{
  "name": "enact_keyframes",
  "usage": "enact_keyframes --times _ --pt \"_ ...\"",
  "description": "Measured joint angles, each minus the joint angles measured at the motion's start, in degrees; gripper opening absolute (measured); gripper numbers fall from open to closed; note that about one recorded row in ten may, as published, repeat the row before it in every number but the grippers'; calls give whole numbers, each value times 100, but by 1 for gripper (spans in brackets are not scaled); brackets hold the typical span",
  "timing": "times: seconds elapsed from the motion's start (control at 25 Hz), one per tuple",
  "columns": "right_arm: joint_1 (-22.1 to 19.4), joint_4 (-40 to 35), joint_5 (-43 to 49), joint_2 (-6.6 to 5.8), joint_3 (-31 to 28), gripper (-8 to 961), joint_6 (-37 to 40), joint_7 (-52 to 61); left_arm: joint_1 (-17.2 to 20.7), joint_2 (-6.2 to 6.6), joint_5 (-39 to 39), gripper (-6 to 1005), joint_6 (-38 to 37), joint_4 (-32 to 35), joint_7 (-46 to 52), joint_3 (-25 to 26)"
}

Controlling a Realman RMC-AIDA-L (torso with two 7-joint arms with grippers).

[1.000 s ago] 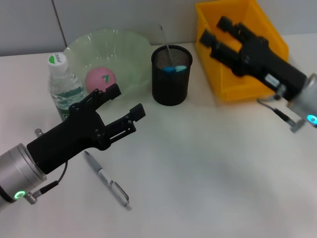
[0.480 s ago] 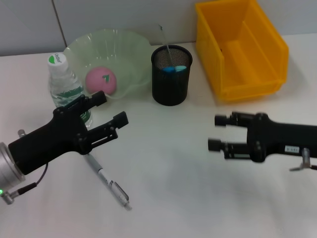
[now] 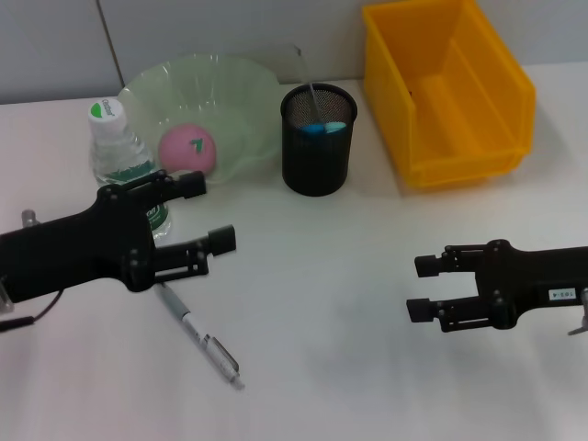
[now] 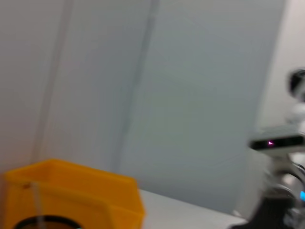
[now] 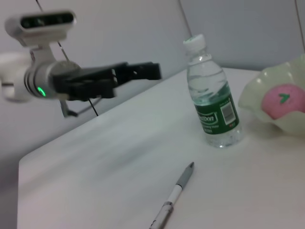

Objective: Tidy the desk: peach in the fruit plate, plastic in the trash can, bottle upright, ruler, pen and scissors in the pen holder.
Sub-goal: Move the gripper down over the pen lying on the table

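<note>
1. Both arms have moved: left gripper slid toward 9 o'clock, off the pen; right gripper left the yellow bin and now hangs low over the desk at 4 o'clock.
2. Left fingers are apart, holding nothing, just in front of the bottle. Right fingers also apart, nothing between them.
3. Pen lies flat at 7 o'clock, tip pointing toward the bottle. It looks like the only item left.
4. Likely step: left arm picks the pen. Come straight down, jaws across the barrel near mid-length, then carry it tip-down into the mesh pen holder.
5. Risk: bottle stands upright just beside the approach path; keep the wrist clear of it.
6. Green fruit plate at 11 o'clock: holds the peach.
7. Pen holder at 12 o'clock: blue-handled item and a thin clear stick, probably the scissors and ruler.
8. Yellow bin at 1 o'clock: contents can't be made out.
</note>
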State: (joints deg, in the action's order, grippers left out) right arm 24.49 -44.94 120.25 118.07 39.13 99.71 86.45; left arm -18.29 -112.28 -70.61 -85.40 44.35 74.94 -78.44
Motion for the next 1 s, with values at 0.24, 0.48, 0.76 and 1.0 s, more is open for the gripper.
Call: enact_keyframes --times 0.24,0.48,0.76,1.0 --pt "65 -73 88 -52 -221 769 203 328 -709 27 -1930 849 -963 1704 788 905" --pt "79 -101 122 -160 -709 768 564 741 -1345 -104 -3289 848 -1555 2786 881 1170" --pt "303 -119 477 -278 -961 763 864 1119 -1913 -507 -5043 847 -1980 3862 398 974" --pt "470 -110 558 -334 -939 763 864 1292 -2061 -589 -5754 845 -1926 4002 153 224"
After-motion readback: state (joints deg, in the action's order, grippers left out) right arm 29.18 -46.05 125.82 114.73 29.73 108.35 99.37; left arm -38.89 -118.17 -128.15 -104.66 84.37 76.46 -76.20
